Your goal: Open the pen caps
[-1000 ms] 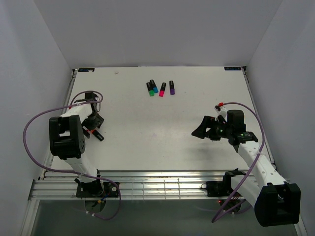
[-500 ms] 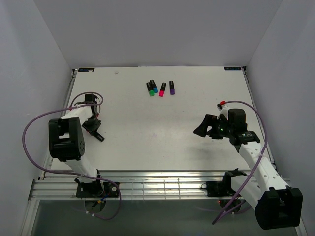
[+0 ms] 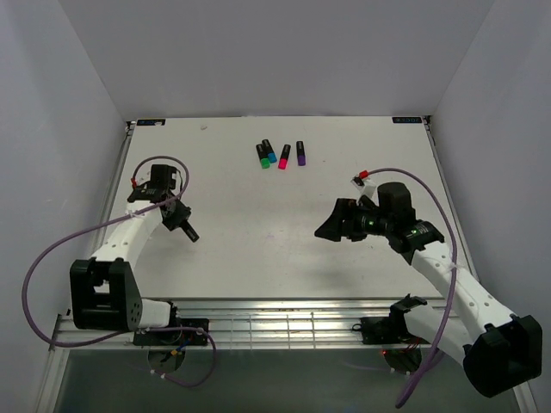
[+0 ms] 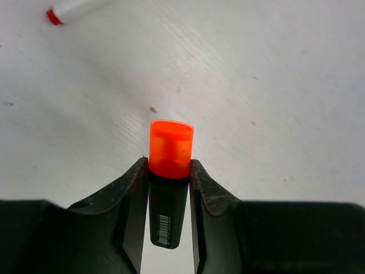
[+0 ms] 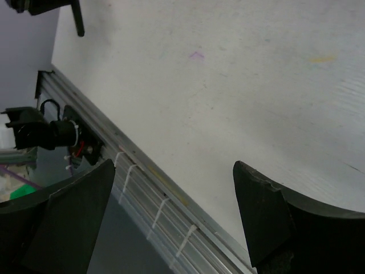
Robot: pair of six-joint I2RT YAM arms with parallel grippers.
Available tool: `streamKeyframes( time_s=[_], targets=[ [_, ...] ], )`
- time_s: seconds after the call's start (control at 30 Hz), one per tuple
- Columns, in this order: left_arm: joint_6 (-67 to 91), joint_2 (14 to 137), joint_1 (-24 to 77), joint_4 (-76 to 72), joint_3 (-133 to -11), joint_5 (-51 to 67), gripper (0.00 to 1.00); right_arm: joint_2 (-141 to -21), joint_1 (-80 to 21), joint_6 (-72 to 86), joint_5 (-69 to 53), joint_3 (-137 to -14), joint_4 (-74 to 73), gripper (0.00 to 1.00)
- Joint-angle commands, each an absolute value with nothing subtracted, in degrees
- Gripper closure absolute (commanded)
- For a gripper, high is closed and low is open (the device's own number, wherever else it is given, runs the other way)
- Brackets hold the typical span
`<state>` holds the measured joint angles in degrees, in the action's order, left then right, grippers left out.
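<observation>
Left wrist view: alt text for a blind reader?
The left end effector grips a stubby black marker at the base of its fitted orange cap, above the white table. A white pen with a red cap lies at top left.

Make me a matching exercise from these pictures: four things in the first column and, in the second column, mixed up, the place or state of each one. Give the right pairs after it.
Column one:
1. orange cap
2. green cap
3. purple cap
4. right gripper

Column two:
A. open, holding nothing
B. right end of the far row of markers, top view
C. pinched by the left gripper
D. left end of that same row

Pairs: 1-C; 2-D; 3-B; 4-A.
</observation>
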<state>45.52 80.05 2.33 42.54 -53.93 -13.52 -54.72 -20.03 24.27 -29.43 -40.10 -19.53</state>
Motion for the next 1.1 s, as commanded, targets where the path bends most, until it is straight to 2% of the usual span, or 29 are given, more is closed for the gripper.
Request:
streamKeyframes(
  time_s=[0.0,0.07,0.1,0.3,0.37,0.4,0.57,0.63,0.8,0.97,1.07],
  targets=[
    [43.16,73.31,4.47,40.44,-54.41,-6.79,1.0,-55.54,-25.56,31.35,-34.63,-42.8,-9.69,0.1],
    [42.28,70.41,7.1,38.86,-54.14,-3.27,1.0,-57.03,-30.03,33.56,-35.06,-42.19,-2.94,0.1],
    [42.28,69.27,8.34,38.06,-54.05,-0.29,1.0,-57.91,-31.8,35.58,-34.55,-42.1,-0.9,0.06],
    [47.63,68.91,19.32,34.55,-53.79,5.62,1.0,-67.92,-46.48,38.49,-29.27,-45.17,13.43,0.0],
    [49.73,68.64,22.22,32.52,-53.35,6.94,1.0,-71.79,-49.48,38.67,-27.08,-47.36,14.5,0.05],
    [50.27,68.56,23.02,32.17,-53.26,6.94,1.0,-72.85,-50.0,38.58,-26.81,-48.07,14.59,0.12],
    [53.78,67.24,26.1,31.03,-52.56,7.91,1.0,-75.14,-51.06,36.57,-21.46,-48.43,15.47,0.18],
    [55.98,66.54,26.89,31.46,-52.12,8.0,1.0,-76.02,-51.15,35.78,-20.57,-49.04,14.86,0.26],
    [63.61,64.78,29.44,34.88,-51.06,4.75,1.0,-80.67,-51.94,34.72,-18.12,-50.88,15.04,0.37],
    [65.04,66.09,31.81,38.58,-52.82,1.59,1.0,-83.57,-53.17,33.58,-15.47,-52.91,15.38,0.4],
    [65.48,66.01,32.25,39.29,-53.09,1.05,1.0,-86.13,-53.35,34.01,-15.38,-53.79,16.51,0.45]
  ],
)
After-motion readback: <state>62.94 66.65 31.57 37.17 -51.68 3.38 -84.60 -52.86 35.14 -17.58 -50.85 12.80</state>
